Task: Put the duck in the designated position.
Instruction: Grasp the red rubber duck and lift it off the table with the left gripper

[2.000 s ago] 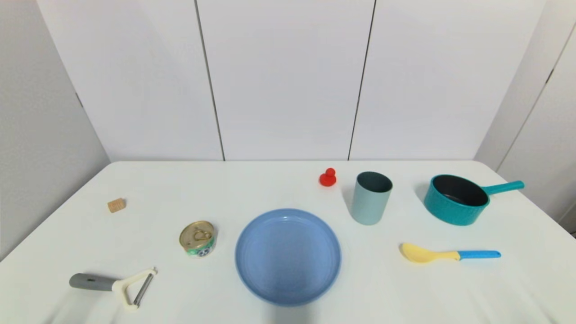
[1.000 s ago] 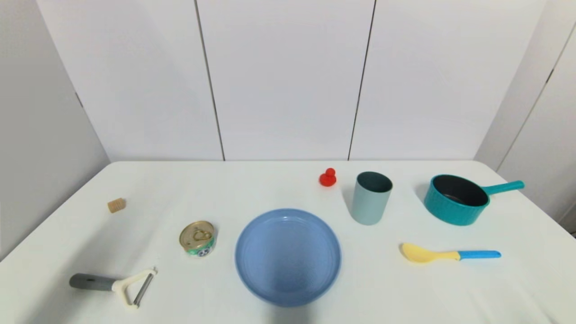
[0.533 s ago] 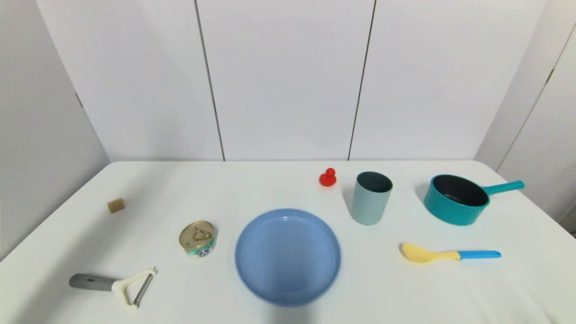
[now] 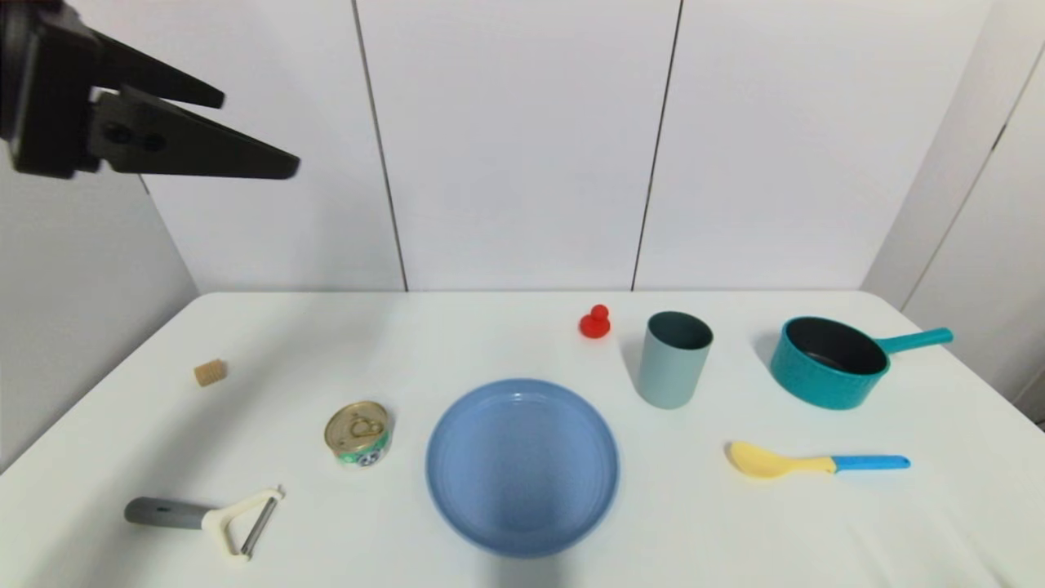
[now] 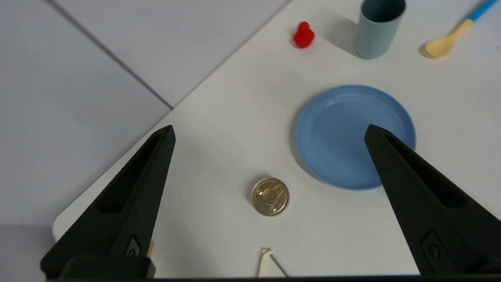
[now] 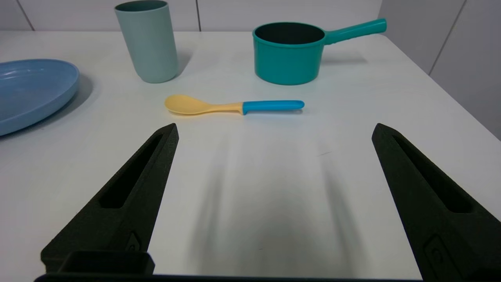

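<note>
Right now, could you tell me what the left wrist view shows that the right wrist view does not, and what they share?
Only the left wrist view shows the red duck, the tin can, a tip of the peeler, and the open left end effector raised high above the table. Only the right wrist view shows the teal saucepan and the open right end effector held low over the table. Both show the blue plate, pale green cup and yellow spoon.
</note>
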Tool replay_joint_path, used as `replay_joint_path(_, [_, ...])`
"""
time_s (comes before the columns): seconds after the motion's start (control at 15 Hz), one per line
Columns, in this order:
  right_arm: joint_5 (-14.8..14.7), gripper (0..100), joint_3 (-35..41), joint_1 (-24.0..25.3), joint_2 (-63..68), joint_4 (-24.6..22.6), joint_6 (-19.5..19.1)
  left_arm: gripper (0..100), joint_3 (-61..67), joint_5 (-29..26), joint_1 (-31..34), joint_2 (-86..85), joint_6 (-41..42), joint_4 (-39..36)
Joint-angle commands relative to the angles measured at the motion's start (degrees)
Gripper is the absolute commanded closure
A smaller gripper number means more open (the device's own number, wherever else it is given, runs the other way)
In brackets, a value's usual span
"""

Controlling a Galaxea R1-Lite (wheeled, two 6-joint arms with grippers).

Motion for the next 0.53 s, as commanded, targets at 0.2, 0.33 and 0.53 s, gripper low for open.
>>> replay_joint_path(0.2, [0.0, 0, 0.5, -0.1, 0.0, 0.1, 0.0, 0, -0.1, -0.4, -6.1, 14.8, 4.7, -8.0])
replay_joint_path(0.33, [0.0, 0, 0.5, -0.1, 0.0, 0.0, 0.0, 0, -0.1, -0.4, -7.7, 20.0, 4.6, -11.6])
replay_joint_path(0.53, [0.0, 0, 0.5, 0.0, 0.0, 0.1, 0.0, 0, -0.1, -0.3, -8.9, 28.8, 3.7, -17.5])
